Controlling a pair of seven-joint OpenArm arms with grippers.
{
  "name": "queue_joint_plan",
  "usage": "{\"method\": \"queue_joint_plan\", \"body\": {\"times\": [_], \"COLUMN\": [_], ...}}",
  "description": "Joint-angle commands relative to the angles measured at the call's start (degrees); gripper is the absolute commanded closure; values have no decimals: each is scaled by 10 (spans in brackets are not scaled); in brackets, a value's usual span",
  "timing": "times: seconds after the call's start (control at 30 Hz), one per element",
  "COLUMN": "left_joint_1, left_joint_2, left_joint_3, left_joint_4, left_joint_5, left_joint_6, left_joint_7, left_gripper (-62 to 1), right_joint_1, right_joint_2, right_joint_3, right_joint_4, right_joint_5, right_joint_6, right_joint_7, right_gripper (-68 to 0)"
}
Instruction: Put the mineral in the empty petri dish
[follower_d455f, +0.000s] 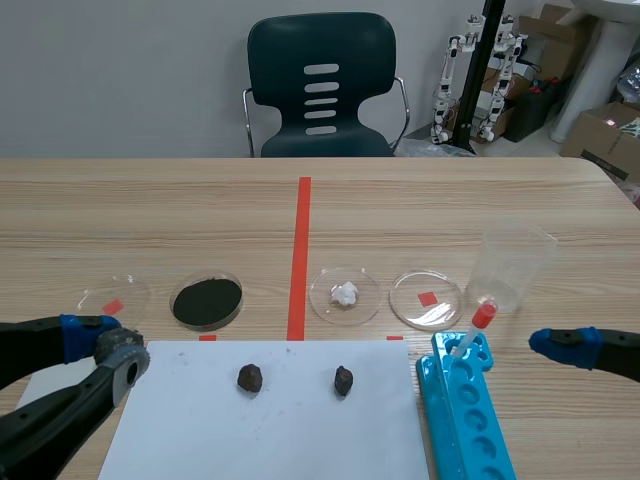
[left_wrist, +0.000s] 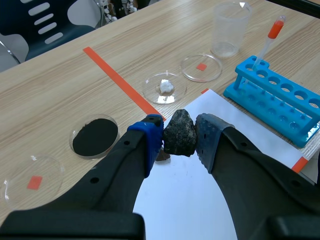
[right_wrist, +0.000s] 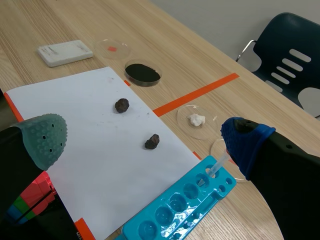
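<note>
Left tool (left_wrist: 179, 135) is clamped on a dark, rough mineral (left_wrist: 180, 131), with the blue pad on one side of it and the grey pad on the other. The stone is held over the edge of the white sheet (left_wrist: 195, 200) that lies on the bench (left_wrist: 60, 95). In the scene view this tool sits at the lower left of the frame, just off the sheet's upper left corner, and the stone itself can be made out between the pads.

Two more dark lumps lie apart on the sheet, the left lump (follower_d455f: 249, 377) and the right lump (follower_d455f: 343, 380).

Beyond the sheet, four dishes stand in a row across the middle of the frame. The left empty dish (follower_d455f: 113, 298) is at the far left, over a red square mark, and next to it is the black powder dish (follower_d455f: 207, 301). Past the red tape line come the white lump dish (follower_d455f: 345, 294) and the right empty dish (follower_d455f: 427, 298), which is also over a red mark.

A clear beaker (follower_d455f: 517, 265) stands just to the right of that dish. A blue rack (follower_d455f: 465, 420) at the lower right carries a red-bulbed pipette (follower_d455f: 477, 325).

Right tool (right_wrist: 145, 141) is at the right edge of the scene frame, near the rack, its fingers spread wide apart.
</note>
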Motion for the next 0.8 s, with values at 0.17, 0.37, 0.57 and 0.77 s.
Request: {"method": "queue_joint_plan", "body": {"times": [0.17, 0.37, 0.57, 0.77], "left_joint_1": [-2, -2, -2, -2], "left_joint_2": [3, 3, 3, 3], "left_joint_3": [-3, -3, -3, -3], "left_joint_4": [14, 14, 14, 14], "left_joint_5": [-4, -4, -4, -3], "left_joint_6": [2, 1, 1, 1], "left_joint_7": [-10, -10, -4, -3], "left_gripper": [-116, -116, -116, -116], "right_joint_1": [2, 2, 2, 2], "right_joint_2": [2, 2, 2, 2], "right_joint_3": [3, 3, 3, 3], "right_joint_4": [8, 8, 8, 8], "right_joint_5": [5, 5, 5, 5], "right_joint_6": [0, 0, 0, 0], "right_joint_7": [6, 6, 6, 6], "right_gripper": [-653, -653, -653, -653]}}
